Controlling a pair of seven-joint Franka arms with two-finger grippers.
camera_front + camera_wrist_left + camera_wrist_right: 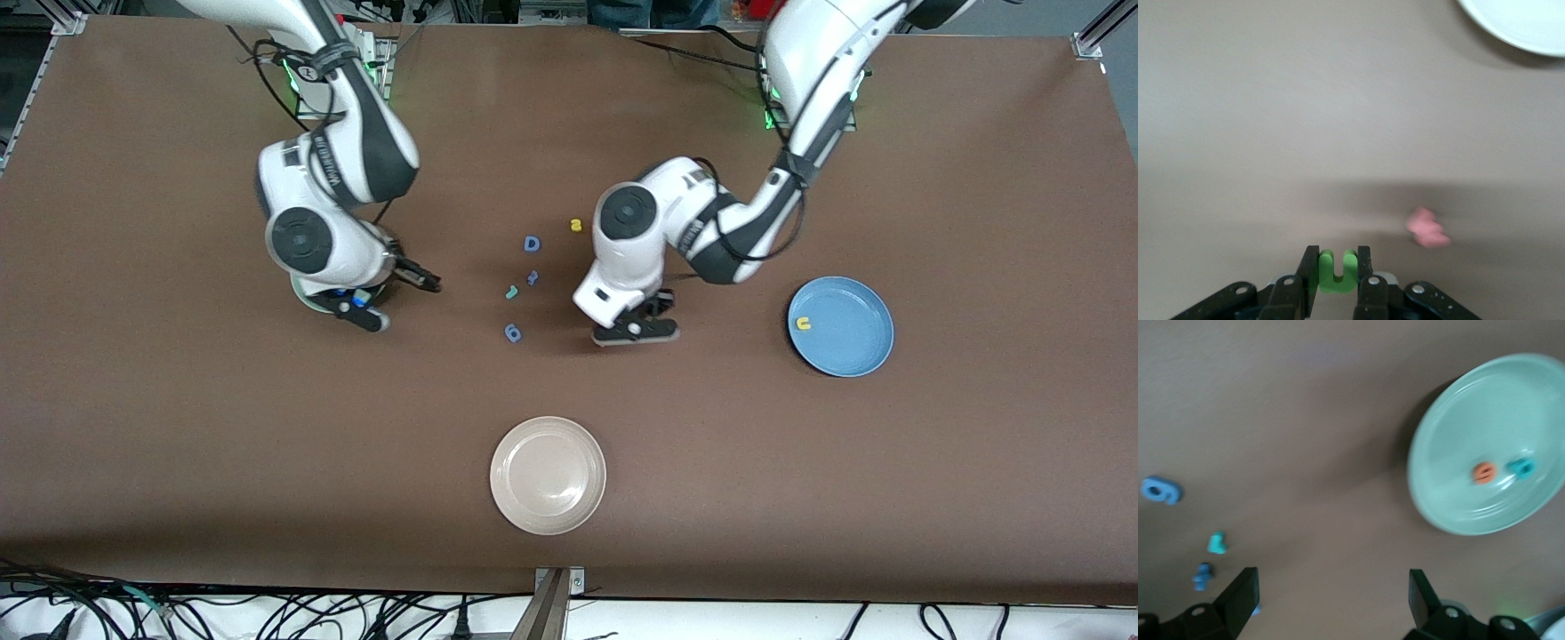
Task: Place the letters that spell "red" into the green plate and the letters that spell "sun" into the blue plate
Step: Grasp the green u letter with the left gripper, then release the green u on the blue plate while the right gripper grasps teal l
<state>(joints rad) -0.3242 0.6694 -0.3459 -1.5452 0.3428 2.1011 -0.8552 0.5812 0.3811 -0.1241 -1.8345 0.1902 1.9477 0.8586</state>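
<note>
My left gripper (1338, 265) is shut on the olive-green n (1337, 270), well above the table. It hangs (636, 332) between the loose letters and the blue plate (853, 351), where a yellow u (803, 324) lies. The yellow s (576, 226) lies on the table among the loose letters. My right gripper (1331, 587) is open and holds nothing. It hovers (400, 298) beside the green plate (1471, 420), which holds the orange e (1483, 473) and the teal d (1522, 467). Only a sliver of that plate (300, 297) shows under the right wrist. The teal r (511, 292) lies between the two grippers.
A blue capital D (532, 244), a small blue letter (532, 277) and a blue 6-like letter (513, 333) lie around the teal r. A dark red letter (1428, 228) sits on the table close to my left gripper. A cream-white plate (511, 511) stands nearest the front camera.
</note>
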